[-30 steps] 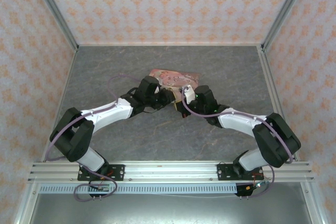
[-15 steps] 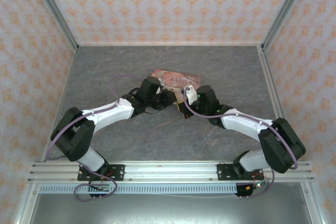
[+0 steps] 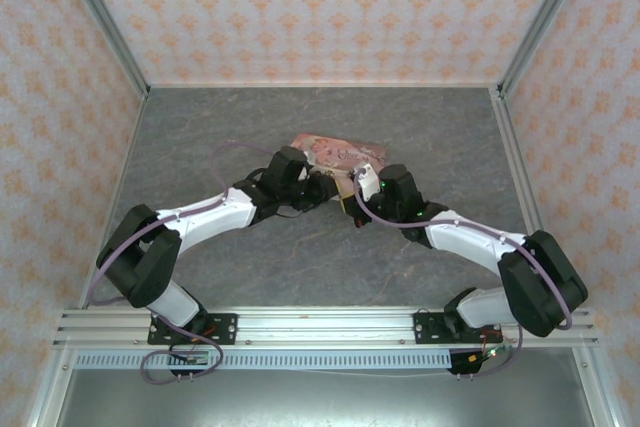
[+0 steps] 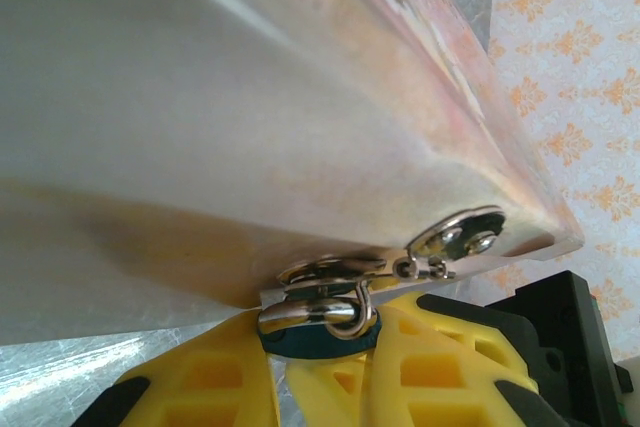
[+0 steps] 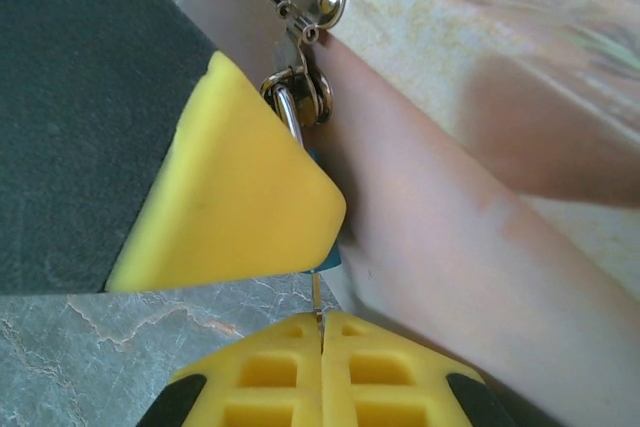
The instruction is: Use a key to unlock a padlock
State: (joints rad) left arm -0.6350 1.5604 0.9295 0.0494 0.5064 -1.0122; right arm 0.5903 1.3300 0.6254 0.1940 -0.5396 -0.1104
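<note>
The tiny teal padlock point(image 4: 318, 339) hangs by its metal shackle point(image 4: 322, 313) from the hasp point(image 4: 455, 235) on the pink picture-printed box point(image 3: 335, 150). My left gripper point(image 4: 320, 352) is shut on the padlock's body, right against the box's side. My right gripper point(image 5: 322, 335) is shut on a thin metal key point(image 5: 318, 309), whose blade points up at the padlock's teal underside point(image 5: 328, 259). The left gripper's yellow finger point(image 5: 240, 197) hides most of the padlock there. Seen from the top, the left gripper point(image 3: 322, 187) and the right gripper point(image 3: 354, 197) meet at the box's near edge.
The box lies mid-table on the grey marbled surface point(image 3: 300, 257), which runs bare in front of it. Patterned walls point(image 3: 320, 7) close the back and both sides. Both arms' forearms point(image 3: 210, 215) point(image 3: 460, 237) angle inward toward the box.
The right arm has swung its elbow outward and its gripper has edged a little to the right, away from the left gripper. The left gripper has held its place on the padlock.
</note>
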